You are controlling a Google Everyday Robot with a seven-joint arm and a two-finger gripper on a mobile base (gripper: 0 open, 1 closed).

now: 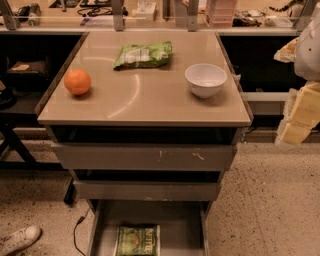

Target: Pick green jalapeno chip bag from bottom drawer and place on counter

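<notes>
Below the glossy beige surface [145, 95], the shallow grey bottom drawer [180, 225] and its mottled green chip bag [137, 241] with white letters are cut by the lower edge; the lettering is unreadable. Right of the surface, the pale blocky pincer [300, 117] is cut by the right edge. Behind the surface, clutter [100, 10] is too small to tell

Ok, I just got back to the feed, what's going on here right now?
Nothing is being handled at this moment. The green jalapeno chip bag lies flat in the pulled-out bottom drawer, at the lower edge of the view. The robot's pincer hangs at the far right, beside the counter and well apart from the bag. The counter carries an orange, a paler green bag and a white bowl.
</notes>
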